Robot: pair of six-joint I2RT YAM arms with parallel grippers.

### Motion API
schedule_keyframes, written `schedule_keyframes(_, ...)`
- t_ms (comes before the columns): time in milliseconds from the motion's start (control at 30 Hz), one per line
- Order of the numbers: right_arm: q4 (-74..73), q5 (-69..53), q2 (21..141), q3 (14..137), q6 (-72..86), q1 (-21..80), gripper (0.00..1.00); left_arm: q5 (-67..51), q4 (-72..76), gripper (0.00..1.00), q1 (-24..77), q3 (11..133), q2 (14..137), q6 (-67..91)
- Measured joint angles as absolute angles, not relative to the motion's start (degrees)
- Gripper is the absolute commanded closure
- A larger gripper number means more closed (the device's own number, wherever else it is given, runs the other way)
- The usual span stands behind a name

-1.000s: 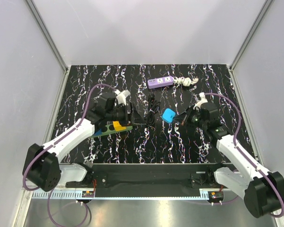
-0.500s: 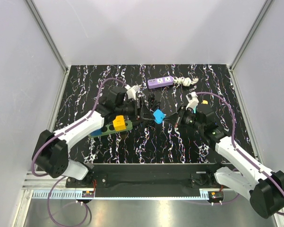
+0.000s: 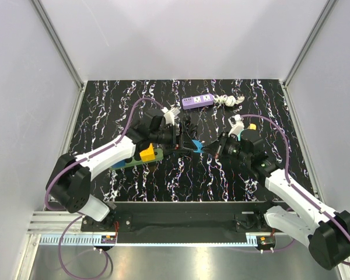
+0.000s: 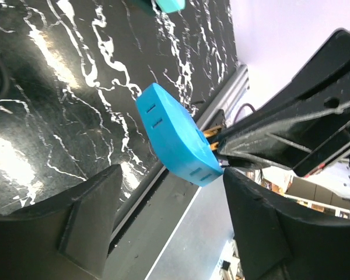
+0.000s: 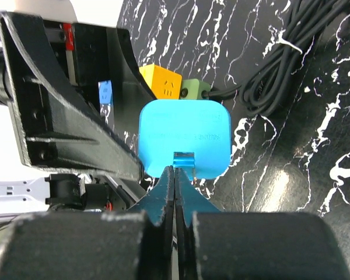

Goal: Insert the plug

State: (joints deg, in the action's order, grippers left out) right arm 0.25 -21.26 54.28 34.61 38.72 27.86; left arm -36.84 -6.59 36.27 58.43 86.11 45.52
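Observation:
The blue plug hangs above the table between the two arms, tilted. My right gripper is shut on its metal prongs; in the right wrist view the plug sits just past the closed gripper. My left gripper stands open facing it from the left. In the left wrist view the plug lies between the spread fingers of that gripper, touching neither as far as I can see. The green power strip lies below the left arm.
A yellow adapter sits in the green strip, also in the right wrist view. A coiled black cable lies behind the grippers. A purple power strip with a white cord rests at the back.
The left gripper has swung right, away from the green strip, toward the plug. The right gripper has carried the plug left and tilted it, so it now sits between the left fingers.

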Motion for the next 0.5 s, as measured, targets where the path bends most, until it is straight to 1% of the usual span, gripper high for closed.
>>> schedule_keyframes(167,0.1,-21.8,54.3,34.2,36.5,28.1,1.0,-35.6,-8.3,0.22,35.8,58.5,86.1,45.5)
schedule_keyframes(500,-2.0,-23.8,54.3,34.2,32.2,28.1,1.0,-34.7,-13.1,0.24,34.2,60.1,86.0,45.2)
